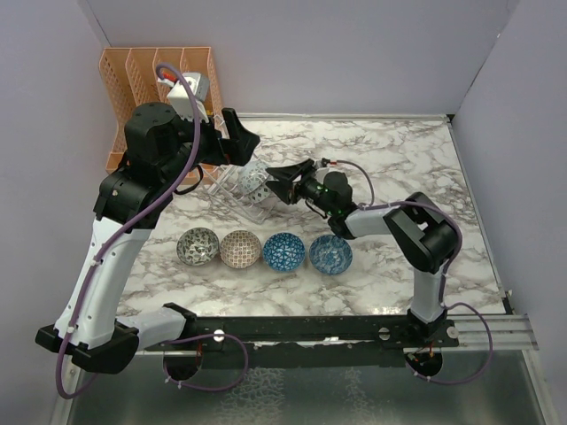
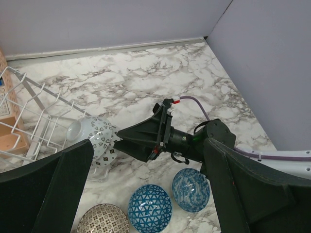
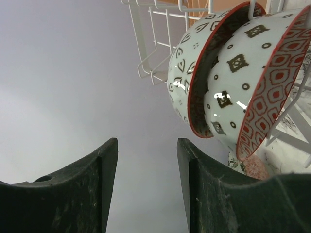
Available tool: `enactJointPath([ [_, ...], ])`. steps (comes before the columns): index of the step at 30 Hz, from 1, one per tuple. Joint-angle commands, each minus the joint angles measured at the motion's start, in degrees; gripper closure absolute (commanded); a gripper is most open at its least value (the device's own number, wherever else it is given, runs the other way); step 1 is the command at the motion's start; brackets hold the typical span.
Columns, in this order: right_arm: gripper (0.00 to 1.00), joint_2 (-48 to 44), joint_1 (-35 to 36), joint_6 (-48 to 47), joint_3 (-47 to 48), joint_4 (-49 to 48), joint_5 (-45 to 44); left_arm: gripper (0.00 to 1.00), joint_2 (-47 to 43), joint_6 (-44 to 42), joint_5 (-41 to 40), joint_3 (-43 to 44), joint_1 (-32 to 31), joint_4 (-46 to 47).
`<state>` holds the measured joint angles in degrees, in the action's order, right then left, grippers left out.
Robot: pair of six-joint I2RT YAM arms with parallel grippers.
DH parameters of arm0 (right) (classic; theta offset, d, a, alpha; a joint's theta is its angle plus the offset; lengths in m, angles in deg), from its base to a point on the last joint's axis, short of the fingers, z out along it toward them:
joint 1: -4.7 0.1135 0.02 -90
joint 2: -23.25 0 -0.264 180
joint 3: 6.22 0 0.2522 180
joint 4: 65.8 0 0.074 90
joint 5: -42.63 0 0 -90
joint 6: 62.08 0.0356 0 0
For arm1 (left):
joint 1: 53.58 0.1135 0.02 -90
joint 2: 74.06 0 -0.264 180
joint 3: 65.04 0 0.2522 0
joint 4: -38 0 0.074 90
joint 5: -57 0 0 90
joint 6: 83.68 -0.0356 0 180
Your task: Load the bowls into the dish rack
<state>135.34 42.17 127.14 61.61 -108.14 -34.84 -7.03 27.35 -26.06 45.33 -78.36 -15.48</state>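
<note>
- Marble tabletop seen from above. Four bowls sit in a row at lower centre: grey-black bowl, beige bowl, first blue bowl, second blue bowl.
- The dish rack at centre holds two red-rimmed bowls on edge, one nested in the other.
- Right jaws, just right of the rack, stand half apart and hold nothing.
- Left jaws, upper left of the rack, are spread wide and hold nothing.

Glossy glazed bowls, thin wire dish rack, smooth marble-patterned table.
</note>
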Motion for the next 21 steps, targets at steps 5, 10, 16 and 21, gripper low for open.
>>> enactJointPath([
  [5,0.48,-13.4,-0.78,-6.45,-3.62,17.34,-1.13,0.01,-0.98,-0.42,-1.14,0.48,-0.25,-0.21],
  [10,0.46,-23.57,-0.83,-29.04,7.85,56.8,-6.13,0.01,-1.05,-0.7,-1.75,0.5,-0.21,-0.91],
  [16,0.49,-22.6,-0.83,-48.43,22.17,94.75,-15.22,0.01,-1.89,-1.31,-2.48,-1.03,-0.19,-1.18],
  [21,0.51,-23.42,-0.35,-49.85,21.17,106.35,-17.79,0.01,-1.77,-1.26,-1.99,-1.16,-0.19,-1.74],
])
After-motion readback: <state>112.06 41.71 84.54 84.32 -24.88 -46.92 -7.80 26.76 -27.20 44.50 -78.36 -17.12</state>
